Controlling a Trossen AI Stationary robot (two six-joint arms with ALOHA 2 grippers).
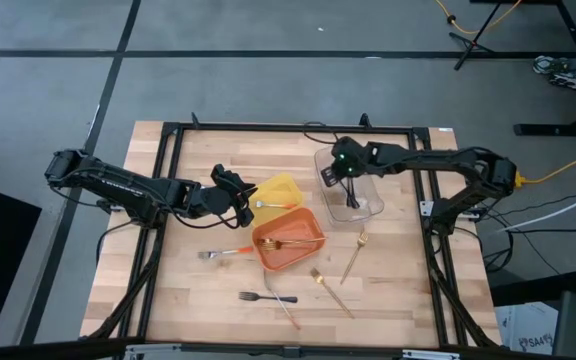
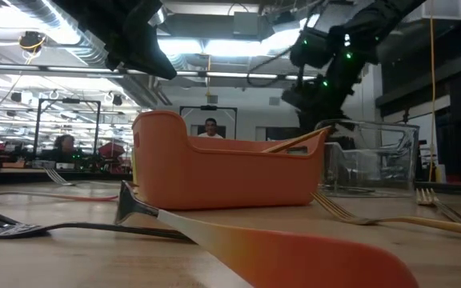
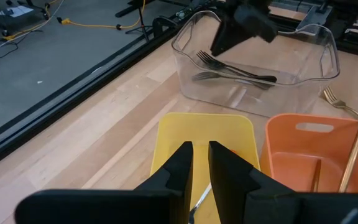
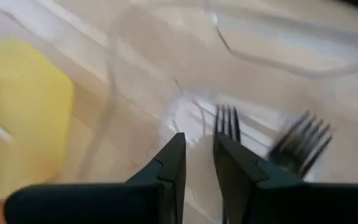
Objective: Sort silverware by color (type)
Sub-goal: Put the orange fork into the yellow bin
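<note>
Two black forks (image 3: 235, 73) lie on the floor of the clear tray (image 1: 371, 208). My right gripper (image 4: 198, 155) hangs open just above them, pointing steeply down, nothing between its fingers. Over the left edge of the yellow tray (image 1: 280, 188), my left gripper (image 3: 200, 163) stands with a narrow gap between its fingers. A silver utensil (image 3: 199, 200) lies in that tray below them. Gold forks (image 1: 286, 243) rest in the orange tray (image 1: 313, 232). Loose on the table lie an orange-handled utensil (image 1: 230, 253), a black fork (image 1: 266, 297) and two gold forks (image 1: 354, 255) (image 1: 330, 291).
The three trays stand close together mid-table, the clear one farthest right. A black frame (image 1: 168, 180) runs around the tabletop. Bare wood (image 1: 408, 280) lies at the near right. People sit in the room beyond the table.
</note>
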